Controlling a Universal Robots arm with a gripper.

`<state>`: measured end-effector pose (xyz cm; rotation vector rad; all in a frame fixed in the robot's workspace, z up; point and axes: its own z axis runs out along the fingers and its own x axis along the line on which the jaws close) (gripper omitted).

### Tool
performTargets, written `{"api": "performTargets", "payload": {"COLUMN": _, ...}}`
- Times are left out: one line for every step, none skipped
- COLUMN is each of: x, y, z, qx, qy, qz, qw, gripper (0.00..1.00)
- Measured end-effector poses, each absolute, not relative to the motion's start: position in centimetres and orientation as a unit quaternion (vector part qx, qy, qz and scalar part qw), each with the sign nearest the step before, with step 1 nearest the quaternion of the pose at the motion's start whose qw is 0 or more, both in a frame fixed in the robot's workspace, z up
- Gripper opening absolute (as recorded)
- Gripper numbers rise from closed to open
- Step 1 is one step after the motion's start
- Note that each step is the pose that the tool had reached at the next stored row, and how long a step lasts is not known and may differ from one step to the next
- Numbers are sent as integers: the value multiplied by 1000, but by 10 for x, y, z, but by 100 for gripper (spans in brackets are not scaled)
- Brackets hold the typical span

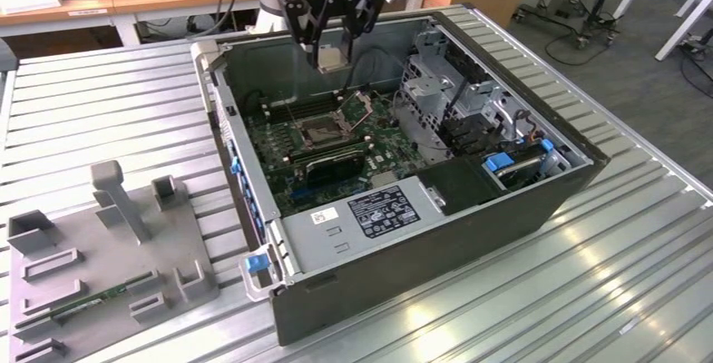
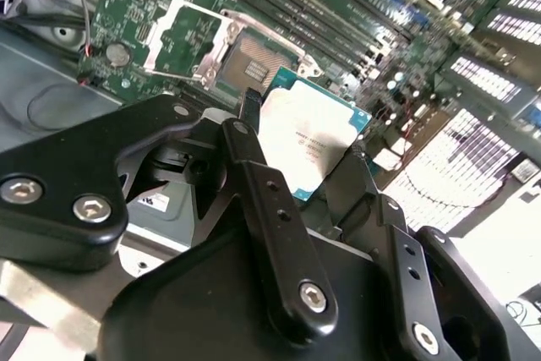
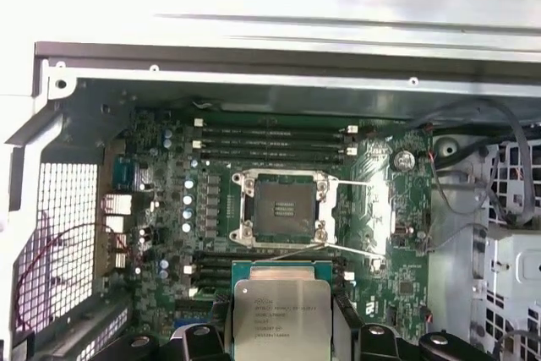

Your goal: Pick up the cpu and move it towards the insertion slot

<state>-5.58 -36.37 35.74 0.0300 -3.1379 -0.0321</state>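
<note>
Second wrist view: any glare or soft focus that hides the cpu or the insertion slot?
In the second wrist view bright glare washes out the vented rear panel, and the near gripper links look soft; the cpu and insertion slot stay legible. The first wrist view has bright glare at the top.

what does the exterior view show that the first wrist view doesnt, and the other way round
Exterior view: the whole open computer case on the ribbed metal table, and a grey fixture tray at the exterior view's left. The gripper hangs above the case.

First wrist view: a close look straight at the insertion slot, its dark centre bare, with memory slots alongside it.

Both: the cpu held in the gripper, apart from the slot.
</note>
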Motion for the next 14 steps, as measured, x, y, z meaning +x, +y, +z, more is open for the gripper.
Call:
{"api": "performTargets", "payload": {"x": -56, "y": -362, "z": 357, "qx": 10, "qy": -1000, "qz": -10, "qw": 2, "gripper": 55}}
{"api": "performTargets", "payload": {"x": -56, "y": -360, "z": 357, "qx": 10, "qy": -1000, "qz": -10, "qw": 2, "gripper": 55}}
{"api": "performTargets", "payload": {"x": -56, "y": -358, "z": 357, "qx": 10, "qy": -1000, "qz": -10, "qw": 2, "gripper": 55}}
{"api": "performTargets", "payload": {"x": -56, "y": -357, "z": 357, "qx": 10, "qy": -1000, "qz": -10, "qw": 2, "gripper": 55}}
{"api": "performTargets", "payload": {"x": -56, "y": -355, "z": 356, "qx": 10, "qy": -1000, "qz": -10, "qw": 2, "gripper": 55}}
{"api": "performTargets", "payload": {"x": -56, "y": -354, "z": 356, "qx": 10, "qy": -1000, "qz": -10, "qw": 2, "gripper": 55}}
{"api": "performTargets", "payload": {"x": -56, "y": -353, "z": 356, "qx": 10, "qy": -1000, "qz": -10, "qw": 2, "gripper": 55}}
{"api": "performTargets", "payload": {"x": -56, "y": -352, "z": 356, "qx": 10, "qy": -1000, "qz": -10, "qw": 2, "gripper": 55}}
{"api": "performTargets", "payload": {"x": -56, "y": -352, "z": 356, "qx": 10, "qy": -1000, "qz": -10, "qw": 2, "gripper": 55}}
{"api": "performTargets", "payload": {"x": -56, "y": -351, "z": 355, "qx": 10, "qy": -1000, "qz": -10, "qw": 2, "gripper": 55}}
{"api": "performTargets", "payload": {"x": -56, "y": -351, "z": 355, "qx": 10, "qy": -1000, "qz": -10, "qw": 2, "gripper": 55}}
{"api": "performTargets", "payload": {"x": -56, "y": -351, "z": 354, "qx": 10, "qy": -1000, "qz": -10, "qw": 2, "gripper": 55}}
{"api": "performTargets", "payload": {"x": -56, "y": -350, "z": 353, "qx": 10, "qy": -1000, "qz": -10, "qw": 2, "gripper": 55}}
{"api": "performTargets", "payload": {"x": -56, "y": -350, "z": 352, "qx": 10, "qy": -1000, "qz": -10, "qw": 2, "gripper": 55}}
